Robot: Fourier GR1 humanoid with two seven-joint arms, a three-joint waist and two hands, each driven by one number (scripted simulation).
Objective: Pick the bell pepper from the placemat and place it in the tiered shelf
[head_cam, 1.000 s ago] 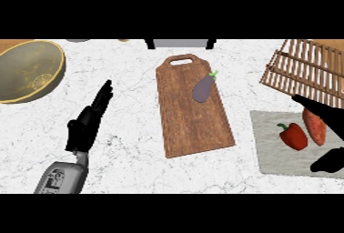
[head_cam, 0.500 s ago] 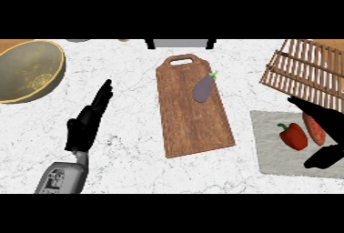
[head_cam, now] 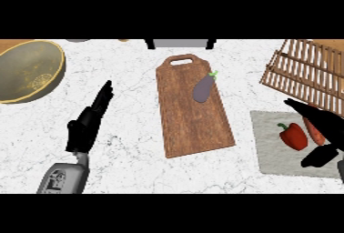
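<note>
Risk I note: the right hand (head_cam: 321,136) sits at the right edge of the frame over the placemat (head_cam: 269,157), fingers spread around an orange-red vegetable (head_cam: 314,132) lying just right of the bell pepper (head_cam: 293,136); closing here could catch the wrong item or nudge the pepper. The pepper is red, glossy, lobed, green stem pointing upper left, ungrasped. Tiered shelf (head_cam: 306,73) sits at upper right. Left hand (head_cam: 91,120) rests lower left, fingers straight and together.
</note>
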